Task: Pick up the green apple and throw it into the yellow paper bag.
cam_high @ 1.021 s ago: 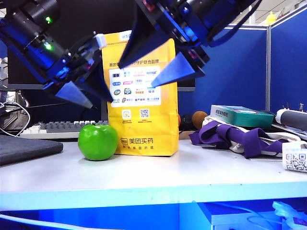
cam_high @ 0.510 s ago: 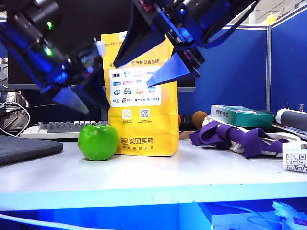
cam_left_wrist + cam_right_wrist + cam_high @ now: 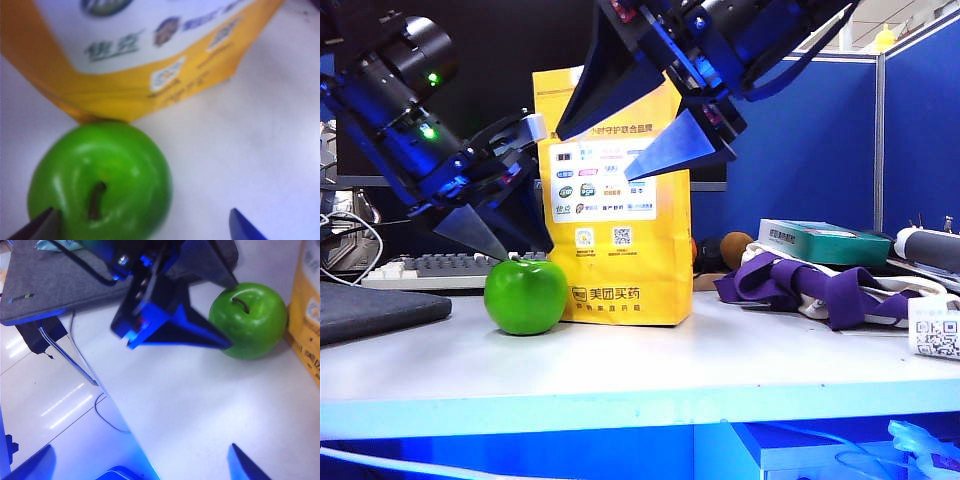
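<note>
A pale white table fills the foreground, its front edge lit blue. On it the green apple sits against the lower left corner of the yellow paper bag, which stands upright behind it. Farther right lie a purple-and-white cloth and a teal box; a keyboard sits at the left rear, and blue partition walls close the room.

The left gripper hangs just above the apple, fingers spread wide, holding nothing. The right gripper hovers high before the bag, equally wide and empty.

Both wrist views show the apple's brown stem. Only the right wrist view shows the floor beyond the table's edge.
</note>
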Robot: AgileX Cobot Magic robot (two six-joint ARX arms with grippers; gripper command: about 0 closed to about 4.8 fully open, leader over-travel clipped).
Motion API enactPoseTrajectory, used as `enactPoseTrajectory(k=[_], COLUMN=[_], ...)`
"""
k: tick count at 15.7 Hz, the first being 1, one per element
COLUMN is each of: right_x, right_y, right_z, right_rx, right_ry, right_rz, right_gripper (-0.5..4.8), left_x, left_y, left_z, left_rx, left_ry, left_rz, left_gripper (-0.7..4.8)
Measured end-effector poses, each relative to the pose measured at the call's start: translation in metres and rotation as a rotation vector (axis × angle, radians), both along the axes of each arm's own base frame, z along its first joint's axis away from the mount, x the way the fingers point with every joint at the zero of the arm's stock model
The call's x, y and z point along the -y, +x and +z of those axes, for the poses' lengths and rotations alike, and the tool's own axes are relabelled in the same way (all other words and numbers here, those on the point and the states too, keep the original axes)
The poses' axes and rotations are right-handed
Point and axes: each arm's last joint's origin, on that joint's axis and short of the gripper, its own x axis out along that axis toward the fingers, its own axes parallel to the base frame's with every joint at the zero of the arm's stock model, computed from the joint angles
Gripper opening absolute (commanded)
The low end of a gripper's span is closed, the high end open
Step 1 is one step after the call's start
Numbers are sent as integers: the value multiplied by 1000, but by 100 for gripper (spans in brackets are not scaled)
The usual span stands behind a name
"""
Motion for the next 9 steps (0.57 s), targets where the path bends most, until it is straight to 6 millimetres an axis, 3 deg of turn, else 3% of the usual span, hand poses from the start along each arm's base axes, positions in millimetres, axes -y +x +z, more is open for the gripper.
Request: enactPoseTrajectory(k=[8, 9], right_x=[0, 0], right_y=[0, 0], right_z=[0, 0], right_rx=[1, 1], right_ry=[1, 1], right_rz=[-1, -1], right_gripper=[479, 479], left_x=[1, 1], left_y=[3, 3], left_z=[-2, -2], left_rx=[4, 4], left_ry=[-7, -6], left_rz=[17, 18], left_gripper=[474, 408])
